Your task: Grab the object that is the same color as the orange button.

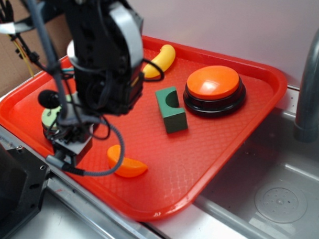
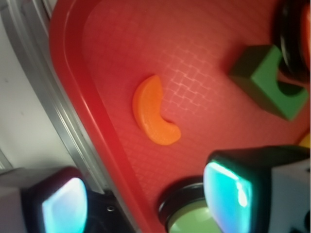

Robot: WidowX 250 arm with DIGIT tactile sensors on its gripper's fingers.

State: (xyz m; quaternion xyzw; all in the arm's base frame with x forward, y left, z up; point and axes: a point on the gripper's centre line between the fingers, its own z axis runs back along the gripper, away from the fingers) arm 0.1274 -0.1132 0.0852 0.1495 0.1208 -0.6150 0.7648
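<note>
In the exterior view, a red plastic tray [image 1: 239,148] with a fine grid texture is seen filling most of the frame, set on a grey metal counter beside a sink basin [image 1: 280,199] at the lower right. The black robot arm [image 1: 102,53] is seen at the upper left, and its gripper [image 1: 66,146] hangs low over the left part of the tray; from here its jaws cannot be made out. The small glossy orange plastic crescent [image 1: 125,163] lies flat on the tray at lower centre, just right of the gripper and apart from it. The large round orange dome button on a black circular base [image 1: 214,90] is placed at the upper right of the tray. Left of it a green notched block [image 1: 170,109] is found, and a yellow banana-shaped piece [image 1: 161,60] lies near the top edge. A pale green-domed button [image 1: 50,116] is partly hidden behind the arm at the left.

In the wrist view, the two fingertips [image 2: 228,187] are seen at the bottom left and bottom right, spread wide with nothing between them — the jaws are parted. The orange crescent [image 2: 153,112] lies at centre frame, untouched, above the gap. The green block [image 2: 265,80] sits at the upper right — the pale green button [image 2: 187,218] at the bottom.
</note>
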